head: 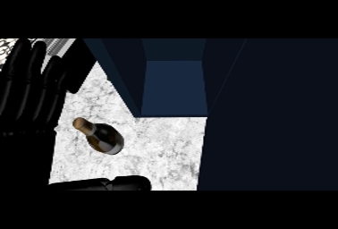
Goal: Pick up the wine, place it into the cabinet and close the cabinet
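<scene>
Left hand [26, 85] fills the counter's [165, 147] left edge - released, fingers straight and pointing at the far edge, holding nothing, with a black digit from the same dark mass lying along the near edge. Wine bottle [100, 137] sits on the marble near the left edge, foil top toward the far-left corner, clear of the fingers and outside the cabinet [175, 85]. Cabinet is at the far edge, blue interior showing - a dark panel [271, 116] covers the counter's right side.
</scene>
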